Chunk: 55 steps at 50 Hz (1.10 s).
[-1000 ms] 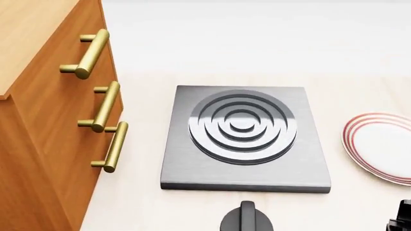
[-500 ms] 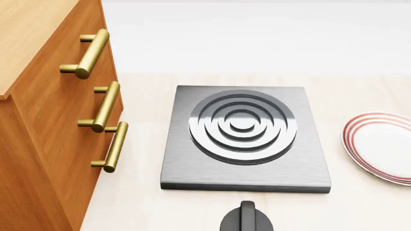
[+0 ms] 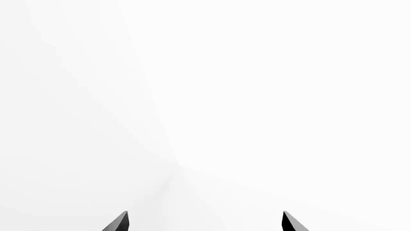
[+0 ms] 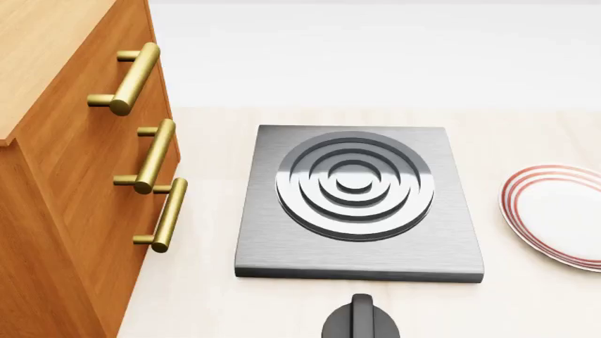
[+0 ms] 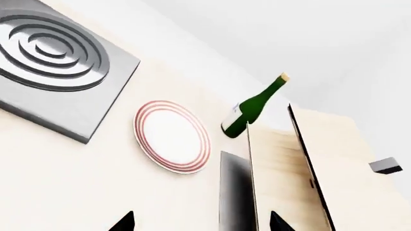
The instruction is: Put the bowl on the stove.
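Note:
The stove (image 4: 357, 204) is a dark grey square slab with a ringed round burner, lying on the pale counter in the middle of the head view; its top is bare. It shows again in the right wrist view as the stove (image 5: 55, 67). The bowl is out of view in every frame. My right gripper (image 5: 202, 222) is open above the counter, off to the stove's right near the plate, with nothing between its tips. My left gripper (image 3: 205, 222) is open too and faces only blank white. Neither gripper shows in the head view.
A red-ringed white plate (image 4: 559, 215) lies right of the stove. A black knob (image 4: 361, 320) sits in front of it. A wooden cabinet with brass handles (image 4: 150, 158) stands at the left. A green bottle (image 5: 251, 108) and a light wooden unit (image 5: 301, 163) are beyond the plate.
A black part of my right gripper at the head view's lower right corner one second ago has left that view. The stove, plate and knob have not moved.

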Motion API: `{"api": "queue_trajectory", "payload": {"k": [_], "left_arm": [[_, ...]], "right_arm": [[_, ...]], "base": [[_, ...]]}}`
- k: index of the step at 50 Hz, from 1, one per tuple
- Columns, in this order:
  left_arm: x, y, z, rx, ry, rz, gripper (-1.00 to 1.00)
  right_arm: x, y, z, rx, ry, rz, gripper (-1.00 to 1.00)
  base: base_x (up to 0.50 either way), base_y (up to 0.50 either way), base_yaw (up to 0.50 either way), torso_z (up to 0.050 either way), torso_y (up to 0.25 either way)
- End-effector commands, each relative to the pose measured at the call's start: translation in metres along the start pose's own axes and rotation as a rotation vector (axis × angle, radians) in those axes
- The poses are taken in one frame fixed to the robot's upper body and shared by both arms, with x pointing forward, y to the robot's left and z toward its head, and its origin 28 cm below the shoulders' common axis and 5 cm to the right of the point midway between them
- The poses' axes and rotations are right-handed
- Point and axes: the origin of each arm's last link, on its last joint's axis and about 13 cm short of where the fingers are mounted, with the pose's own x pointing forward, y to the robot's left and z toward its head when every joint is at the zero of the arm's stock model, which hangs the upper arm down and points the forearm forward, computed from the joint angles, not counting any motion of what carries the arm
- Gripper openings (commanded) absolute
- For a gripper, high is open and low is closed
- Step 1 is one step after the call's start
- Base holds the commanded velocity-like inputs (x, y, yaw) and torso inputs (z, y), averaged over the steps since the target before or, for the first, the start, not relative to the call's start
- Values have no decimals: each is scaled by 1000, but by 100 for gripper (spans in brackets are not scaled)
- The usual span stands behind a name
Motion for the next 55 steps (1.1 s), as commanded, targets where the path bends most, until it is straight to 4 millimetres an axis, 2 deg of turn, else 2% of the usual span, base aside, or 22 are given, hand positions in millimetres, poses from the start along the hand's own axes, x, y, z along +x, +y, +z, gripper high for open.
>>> {"api": "queue_trajectory", "payload": {"k": [1,11,23,34,47,55], "left_arm": [[0,2,-1,38,-5,9,100],[1,1,0,39,-11,4,100],[0,1,1,40,-13,3,100],[0,1,0,40,-9,2,100],[0,1,-1,42,-4,2,100],[-1,1,-3,44,0,0,100]], "right_arm": [[-37,-16,-16,19,124,90,100],[-62,-17,-41,28,285,138,100],[-67,-20,-45,35,334,127,100],[-57,-14,-49,40,328,143,100],[-33,-9,-40,71,256,163,100],[-17,-7,-38,214,226,141,100]], "base": [[0,0,0,0,0],[0,0,0,0,0],[0,0,0,0,0],[0,0,0,0,0],[0,0,0,0,0],[0,0,0,0,0]]}}
